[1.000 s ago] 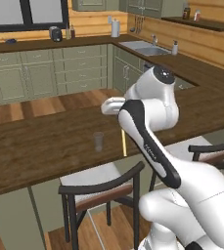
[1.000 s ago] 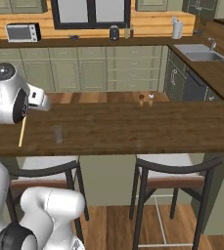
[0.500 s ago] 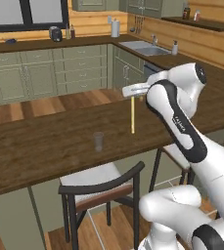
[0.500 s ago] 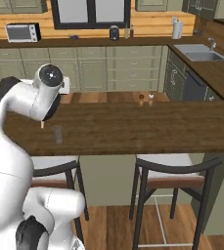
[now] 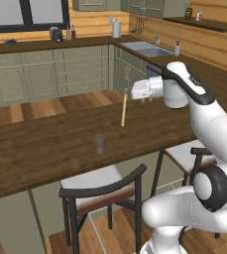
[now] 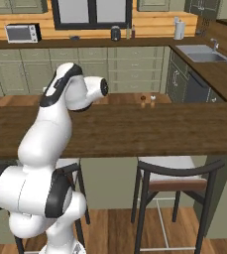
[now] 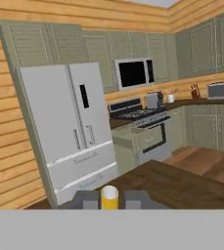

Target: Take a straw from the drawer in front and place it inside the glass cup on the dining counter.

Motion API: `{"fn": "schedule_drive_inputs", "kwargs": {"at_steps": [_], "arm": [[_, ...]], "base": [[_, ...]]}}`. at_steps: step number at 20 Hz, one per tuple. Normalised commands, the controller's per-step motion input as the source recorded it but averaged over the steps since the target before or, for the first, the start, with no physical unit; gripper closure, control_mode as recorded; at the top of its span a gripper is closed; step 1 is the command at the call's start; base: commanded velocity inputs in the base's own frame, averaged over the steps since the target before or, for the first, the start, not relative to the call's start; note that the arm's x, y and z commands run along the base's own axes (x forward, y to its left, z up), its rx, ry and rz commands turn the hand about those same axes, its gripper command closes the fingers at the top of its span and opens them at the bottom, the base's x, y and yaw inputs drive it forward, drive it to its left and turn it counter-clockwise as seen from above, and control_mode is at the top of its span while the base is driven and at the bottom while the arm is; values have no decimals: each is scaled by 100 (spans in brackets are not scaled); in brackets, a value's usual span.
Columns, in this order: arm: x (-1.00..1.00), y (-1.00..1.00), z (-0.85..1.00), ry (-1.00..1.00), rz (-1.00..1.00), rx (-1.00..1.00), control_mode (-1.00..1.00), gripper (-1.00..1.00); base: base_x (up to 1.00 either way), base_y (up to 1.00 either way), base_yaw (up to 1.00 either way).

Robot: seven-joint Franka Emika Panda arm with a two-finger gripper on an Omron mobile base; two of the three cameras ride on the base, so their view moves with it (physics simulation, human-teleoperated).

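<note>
Left base view: the arm reached out level over the dining table (image 5: 45, 144), hand pointing left. The jaws (image 5: 127, 92) were clamped on the top end of the straw (image 5: 123, 110), which hung straight down, pale yellow, lower tip above the dark wood and not touching it. The glass cup (image 5: 100, 144) stood upright on the table, down-left of the straw's tip, near but clearly apart. A dark-framed chair (image 5: 102, 191) sat tucked under the table edge. Sink (image 5: 147, 48) on the far counter by the wall. No brand or writing legible anywhere.

Right base view: the arm's white body rose at left, elbow bent, w/ the wrist joint (image 6: 97, 88) facing the cam; hand itself hidden behind it. Two small shakers (image 6: 147, 101) stood on the far side of the table. A microwave (image 6: 22, 32) sat on the back counter; no label readable on it.

Hand view: the two dark fingertips (image 7: 86, 199) pressed in on either side of the straw's round yellow end, seen end-on, so jaws nearly together w/ only the straw between. Beyond were a grey fridge (image 7: 69, 127), a stove (image 7: 140, 124), log walls. An open sage-green drawer (image 7: 125, 139) stuck out beside the stove. No text visible.
</note>
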Motion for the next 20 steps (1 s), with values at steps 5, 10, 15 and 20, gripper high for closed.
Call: {"fn": "schedule_drive_inputs", "kwargs": {"at_steps": [5,10,15,20], "arm": [[6,32,0,0,41,0,-100,100],[0,39,-1,0,31,-4,-100,100],[-6,42,-21,0,29,0,-100,100],[-50,5,-18,-8,20,0,-100,100]], "base": [[0,0,0],[0,0,0],[0,0,0],[0,0,0]]}}
